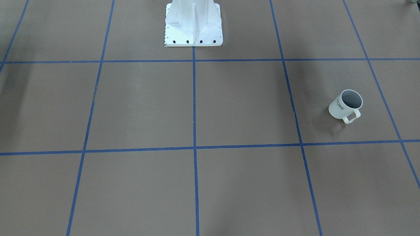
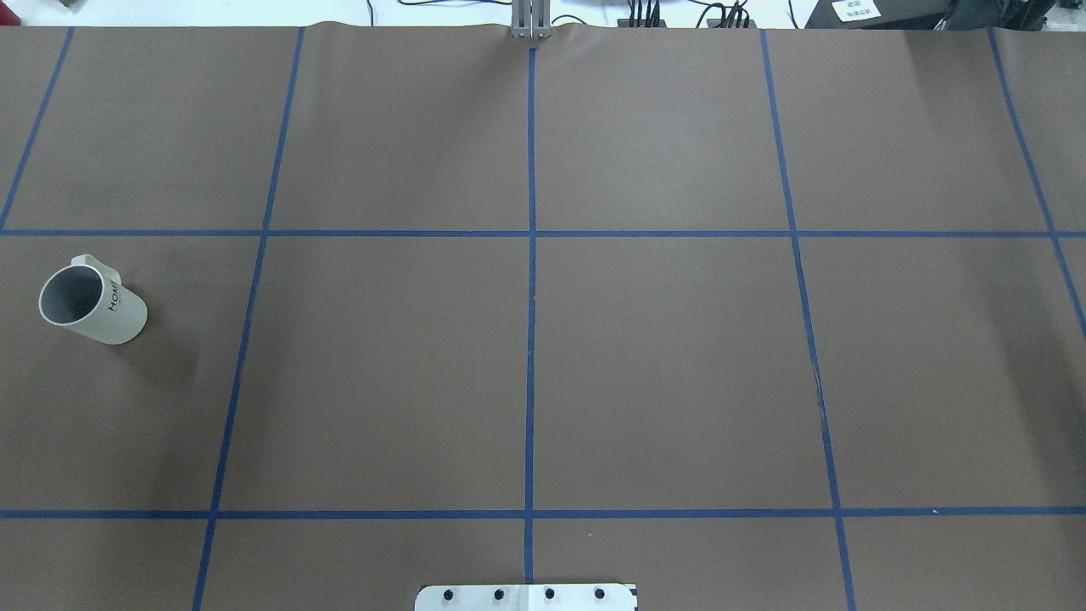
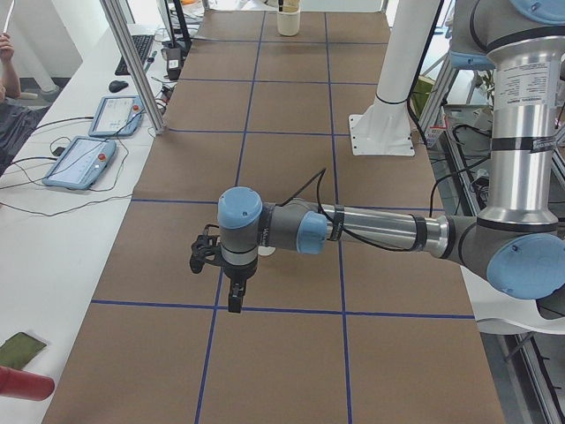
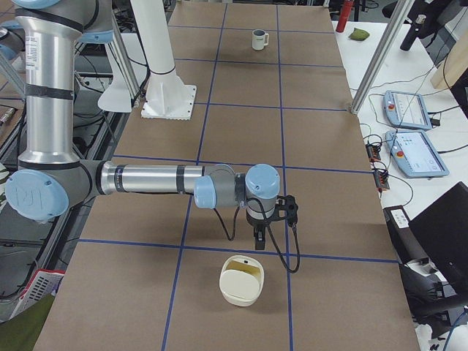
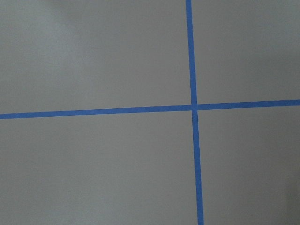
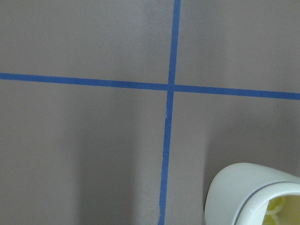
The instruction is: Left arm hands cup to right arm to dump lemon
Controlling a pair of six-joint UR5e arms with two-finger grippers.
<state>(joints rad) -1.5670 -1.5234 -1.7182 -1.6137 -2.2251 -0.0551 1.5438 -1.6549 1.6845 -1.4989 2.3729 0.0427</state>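
Note:
The cup (image 1: 346, 105) is a white mug with black "HOME" lettering. It stands upright on the brown table (image 2: 662, 356), at the far left of the overhead view (image 2: 92, 304), and is small and far away in the exterior right view (image 4: 259, 39). Its inside looks grey, and the lemon is hidden. In the exterior left view my left gripper (image 3: 234, 305) hangs fingers-down above the table, its arm covering most of the cup (image 3: 266, 251). My right gripper (image 4: 257, 243) points down just behind a cream container (image 4: 243, 280). I cannot tell whether either gripper is open.
The cream container (image 6: 253, 192) shows yellow shapes (image 6: 276, 206) inside; I cannot tell what they are. The white robot pedestal (image 1: 193, 23) stands at the table's robot side. A side bench holds teach pendants (image 4: 409, 110) and a red cylinder (image 3: 22, 384). A person's arm (image 3: 9, 79) is there.

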